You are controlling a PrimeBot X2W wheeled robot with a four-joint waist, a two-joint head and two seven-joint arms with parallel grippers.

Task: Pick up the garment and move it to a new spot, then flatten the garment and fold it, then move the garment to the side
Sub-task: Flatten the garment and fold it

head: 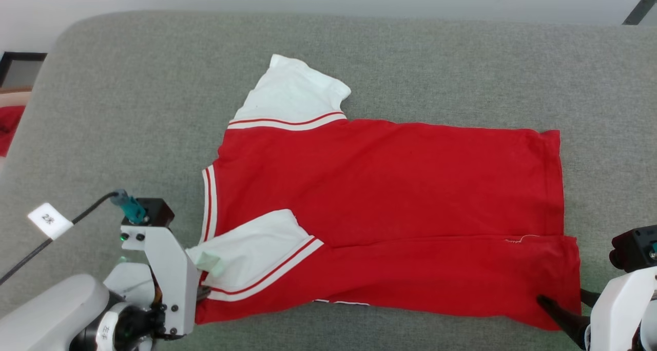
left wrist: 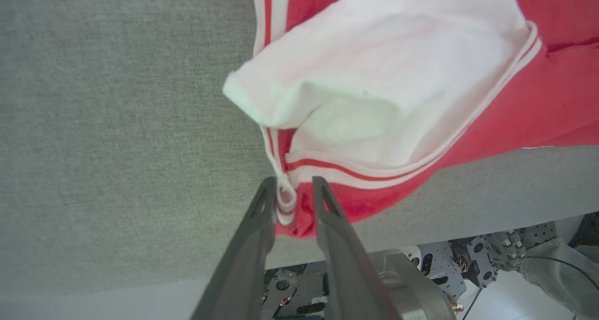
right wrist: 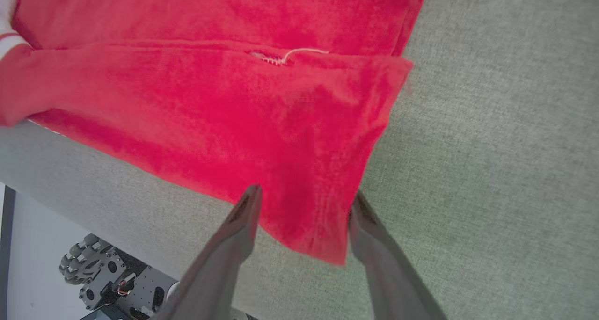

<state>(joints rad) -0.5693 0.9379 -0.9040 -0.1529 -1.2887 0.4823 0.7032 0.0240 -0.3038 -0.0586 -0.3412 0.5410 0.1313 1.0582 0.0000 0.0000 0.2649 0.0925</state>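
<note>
Left fingers (left wrist: 259, 217) and right fingers (right wrist: 241, 226) each at a near corner of the garment (head: 385, 187).
It lies long-ways left to right on the bench (head: 128, 110); right pair gapes wide astride the hem (right wrist: 323, 231), left pair narrowly straddles collar trim (left wrist: 285, 200), whether gripping I cannot tell.

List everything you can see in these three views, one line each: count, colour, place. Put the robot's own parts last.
jersey: one, red with white sleeves and striped trim, spread on the padded surface, near edge folded over
padded surface: one, grey, under the jersey
cloth scrap: one, red, beyond the surface's left edge
cable: one, black, by the left arm
tag: one, white, on the cable
left gripper: one, dark, fingers slightly apart astride the jersey's striped corner, grip unclear
right gripper: one, dark, open astride the hem corner
wheeled base: one, metal grey, below the surface's near edge
</note>
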